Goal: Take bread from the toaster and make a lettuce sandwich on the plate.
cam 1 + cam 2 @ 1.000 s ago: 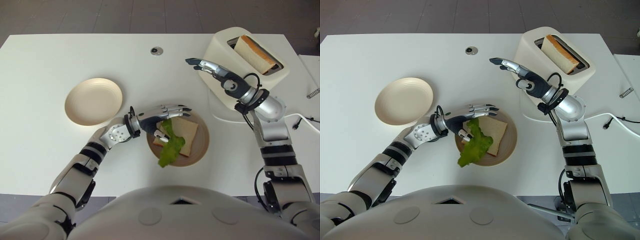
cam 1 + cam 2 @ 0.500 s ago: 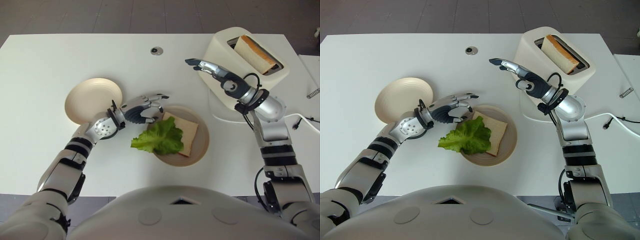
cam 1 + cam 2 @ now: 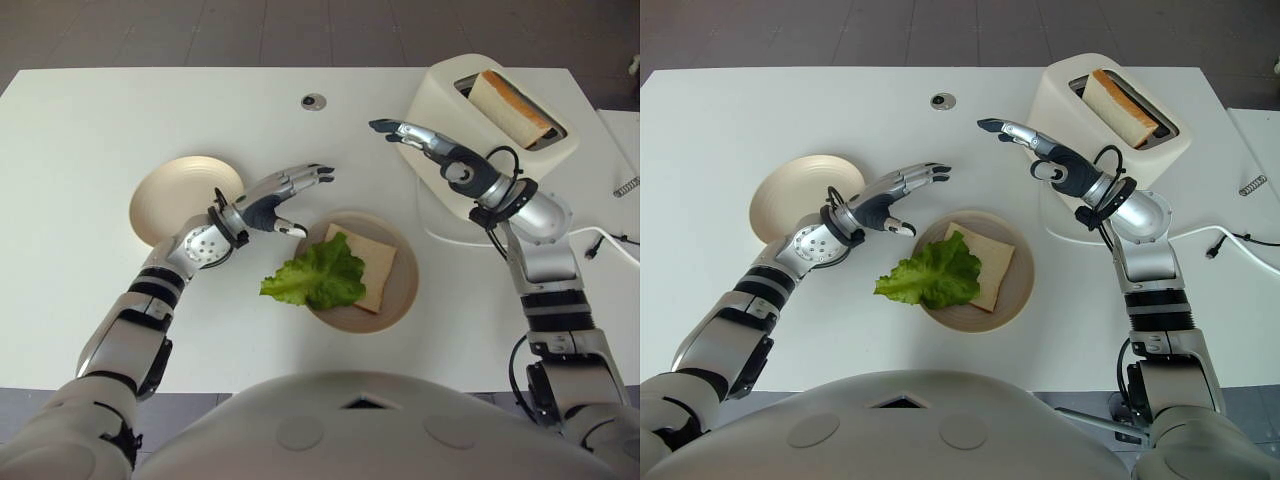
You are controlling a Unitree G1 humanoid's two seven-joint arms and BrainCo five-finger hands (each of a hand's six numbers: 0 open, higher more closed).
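A slice of bread (image 3: 366, 268) lies on the tan plate (image 3: 400, 297) near the table's front. A green lettuce leaf (image 3: 312, 278) rests on the bread's left part and hangs over the plate's left rim. My left hand (image 3: 272, 204) hovers open just up and left of the plate, holding nothing. A second slice of bread (image 3: 512, 107) stands in the slot of the cream toaster (image 3: 447, 92) at the back right. My right hand (image 3: 425, 143) is open with fingers stretched out, raised left of the toaster.
An empty cream plate (image 3: 180, 200) sits left of my left hand. A small round metal cap (image 3: 314, 101) is set into the table at the back. A cable (image 3: 608, 238) runs off to the right of the toaster.
My left hand let go of the lettuce leaf, which now lies spread on the bread, and drew back up and to the left. The right hand stayed almost still.
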